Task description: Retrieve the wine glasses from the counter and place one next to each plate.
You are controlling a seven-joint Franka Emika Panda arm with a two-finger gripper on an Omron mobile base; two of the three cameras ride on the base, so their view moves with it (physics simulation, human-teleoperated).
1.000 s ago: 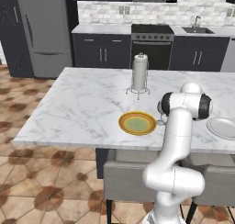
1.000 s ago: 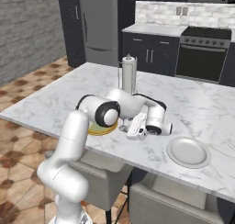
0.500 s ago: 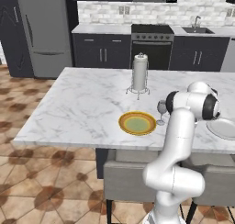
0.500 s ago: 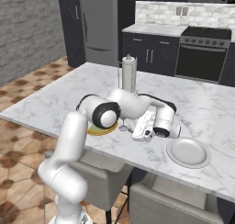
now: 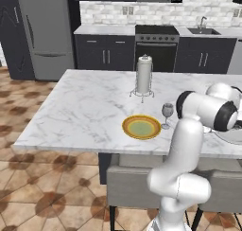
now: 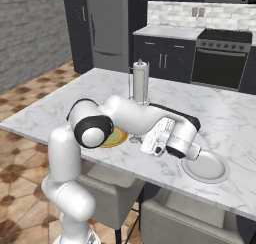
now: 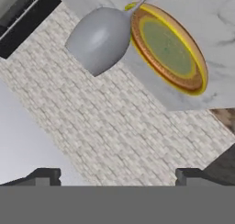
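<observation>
Wine glass (image 5: 167,112) stands upright on island top (image 5: 85,107), just beside yellow-orange plate (image 5: 141,127), toward front edge. Gripper (image 7: 117,175) released, jaws spread wide, nothing between them; hand has pulled back from glass over last second and swung toward white-grey plate (image 6: 206,167) near front edge. Glass apart from fingers in hand view. Judgement: first placement done; second glass not visible here, white-grey plate unserved. Paper-towel roll (image 5: 143,75) stands behind, mid-island.

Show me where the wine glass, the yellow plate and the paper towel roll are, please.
wine glass (image 5: 167,110): left base view, on its bowl.
yellow plate (image 5: 141,127): left base view, on its greenish centre.
paper towel roll (image 6: 140,81): right base view, on the middle of the roll.
</observation>
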